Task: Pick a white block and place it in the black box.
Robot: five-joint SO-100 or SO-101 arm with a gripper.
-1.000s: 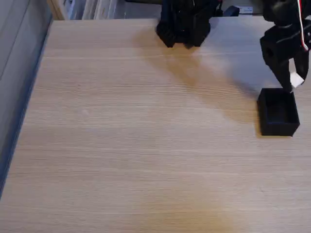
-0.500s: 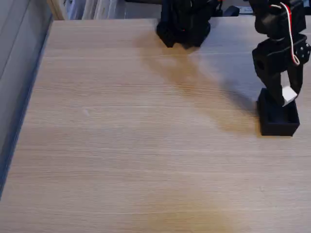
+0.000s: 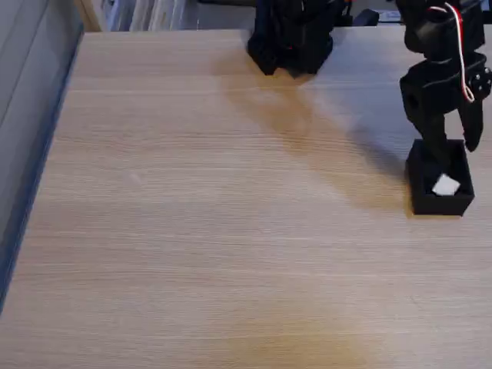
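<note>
One block (image 3: 445, 185), one box (image 3: 440, 187), one gripper (image 3: 456, 146), all seen in the fixed view. The block is a small matte white cube lying inside the box, clear of the fingers. The box is matte black, rectangular, open-topped and thin-walled, and it stands on a pale wood-grain table (image 3: 231, 215) near the right edge of the picture. The black gripper hangs just above the box's far rim with its fingers spread, holding nothing. The arm's base (image 3: 292, 34) sits at the table's far edge. To the left of the box the tabletop lies wide and bare.
</note>
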